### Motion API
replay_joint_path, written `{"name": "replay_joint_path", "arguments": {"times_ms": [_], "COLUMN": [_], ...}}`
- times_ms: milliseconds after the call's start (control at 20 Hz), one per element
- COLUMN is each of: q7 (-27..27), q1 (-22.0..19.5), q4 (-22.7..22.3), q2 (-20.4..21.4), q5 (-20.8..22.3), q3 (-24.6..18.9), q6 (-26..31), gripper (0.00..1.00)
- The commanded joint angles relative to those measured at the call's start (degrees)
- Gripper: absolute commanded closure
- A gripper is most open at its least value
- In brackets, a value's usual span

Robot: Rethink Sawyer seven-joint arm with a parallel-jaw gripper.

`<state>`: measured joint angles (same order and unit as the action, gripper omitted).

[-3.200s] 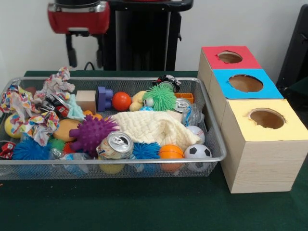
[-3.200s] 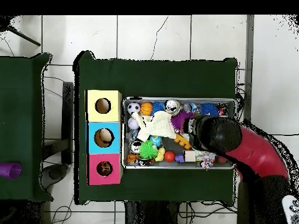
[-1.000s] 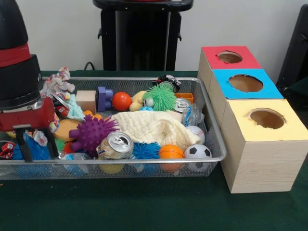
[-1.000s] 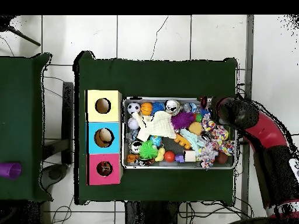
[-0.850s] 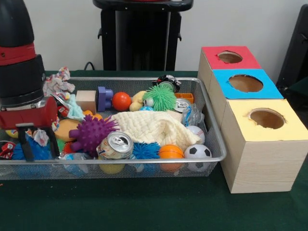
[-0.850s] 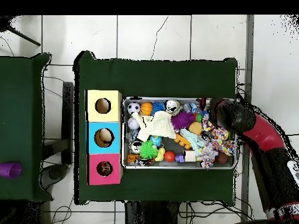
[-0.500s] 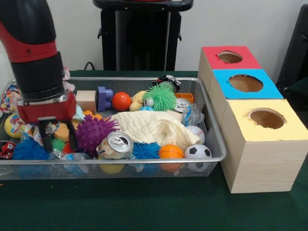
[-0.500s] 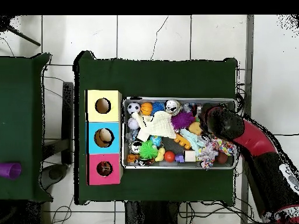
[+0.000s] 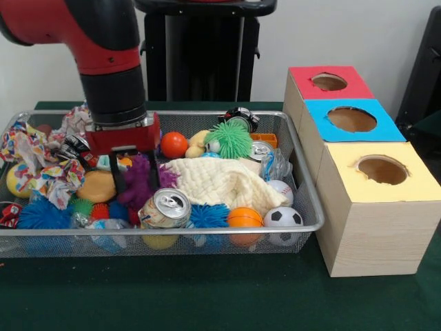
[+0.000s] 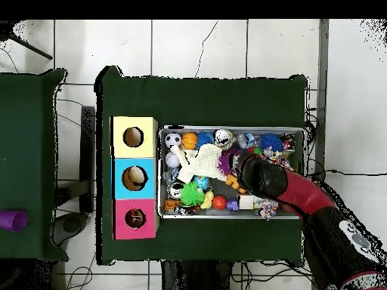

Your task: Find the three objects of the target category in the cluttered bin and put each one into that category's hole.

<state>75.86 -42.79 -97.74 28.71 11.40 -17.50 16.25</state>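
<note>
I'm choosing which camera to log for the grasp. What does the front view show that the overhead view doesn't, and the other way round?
Only the front view shows the gripper: its open fingers straddle the purple spiky ball, beside the can.

Only the overhead view looks down into the three holes; something pale lies in the blue box. The arm hides the gripper there.

Both show the wire bin, the cream cloth and the green spiky ball.

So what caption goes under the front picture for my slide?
Robot gripper straddles a purple spiky ball in the toy bin.
</note>
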Motion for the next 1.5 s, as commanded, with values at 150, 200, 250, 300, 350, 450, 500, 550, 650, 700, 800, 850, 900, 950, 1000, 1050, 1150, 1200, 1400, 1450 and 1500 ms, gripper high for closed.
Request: {"name": "replay_joint_path", "arguments": {"times_ms": [150,200,250,300,350,450,500,550,650,700,800,850,900,950,1000,1050,1150,1200,1400,1450,1500], "q7": [19.64,19.53,19.25,19.11,18.97,19.07,19.26,19.40,19.99,20.13,20.09,20.16,20.28,20.36,20.16,19.02,16.04,14.05,5.92,4.00,2.33], "q1": [3.55,3.94,4.21,4.48,4.76,5.49,5.94,6.28,7.26,7.53,7.74,8.05,8.42,8.54,8.61,8.40,7.74,7.46,6.28,5.79,5.14], "q4": [-12.44,-12.87,-13.37,-13.74,-14.12,-15.18,-15.62,-16.10,-16.90,-17.29,-18.04,-18.33,-18.41,-18.60,-18.41,-17.58,-14.97,-12.05,0.15,2.60,4.71], "q2": [6.25,7.05,7.97,8.94,9.92,12.46,13.59,14.83,16.53,17.16,18.26,19.02,19.29,19.25,18.95,18.50,16.80,15.30,9.92,8.77,7.63], "q5": [-4.52,-5.17,-5.94,-6.52,-7.11,-8.19,-8.76,-9.35,-10.34,-10.88,-11.85,-12.32,-12.61,-12.89,-13.09,-13.06,-12.81,-12.32,-9.51,-8.65,-8.03], "q3": [5.98,6.46,6.80,7.19,7.57,8.65,9.32,9.95,11.46,11.90,12.39,12.83,13.32,13.43,13.46,13.09,12.16,11.86,10.61,10.04,9.30], "q6": [-5.03,-4.63,-4.14,-3.28,-2.42,-0.72,-0.13,0.51,1.00,1.09,1.20,1.55,1.39,0.67,0.10,0.53,2.01,3.88,13.13,15.31,17.20], "gripper": [0.00,0.00,0.00,0.00,0.00,0.00,0.00,0.00,0.00,0.00,0.00,0.00,0.00,0.00,0.00,0.00,0.00,0.00,0.00,0.00,0.00]}}
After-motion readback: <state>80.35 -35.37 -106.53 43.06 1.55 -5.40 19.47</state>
